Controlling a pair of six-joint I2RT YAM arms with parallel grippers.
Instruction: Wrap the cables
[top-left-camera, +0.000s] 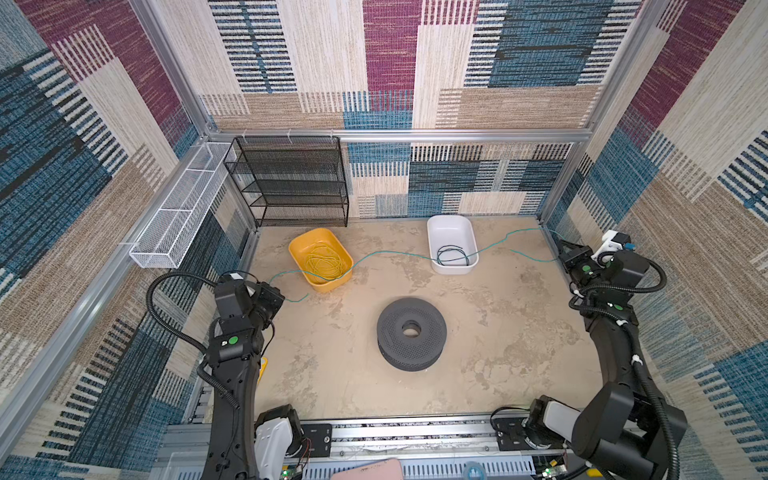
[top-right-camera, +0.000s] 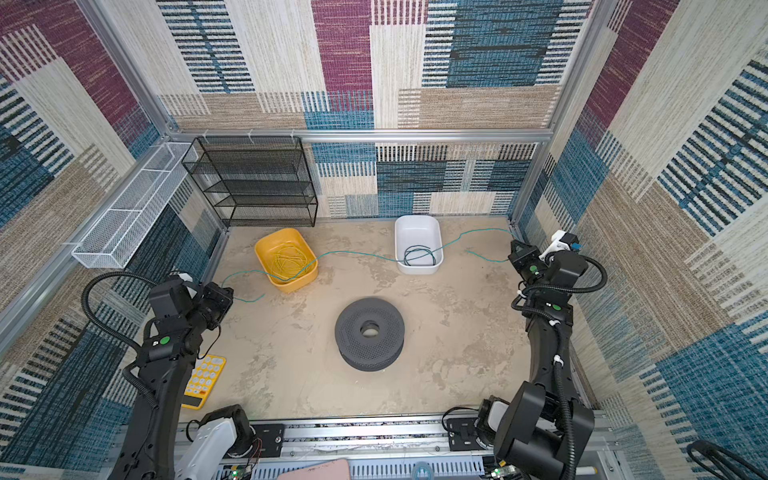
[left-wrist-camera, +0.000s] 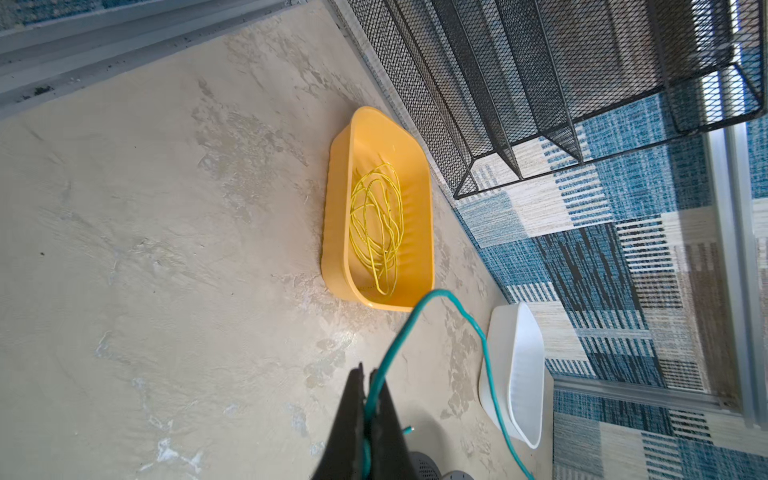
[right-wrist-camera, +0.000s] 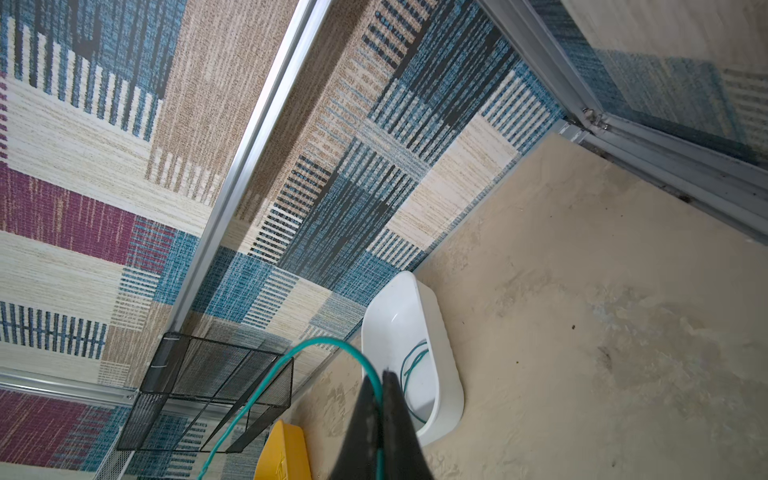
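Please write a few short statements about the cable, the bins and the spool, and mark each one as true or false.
1. The left gripper has its jaws shut on the teal cable. True.
2. The right gripper hangs open, away from the cable. False: its jaws are shut on the same teal cable.
3. The yellow bin is empty. False: a coil of yellow wire lies in it.
4. The teal cable passes over the white bin. True.
5. Cable is wound on the grey spool. False: no cable shows on it.
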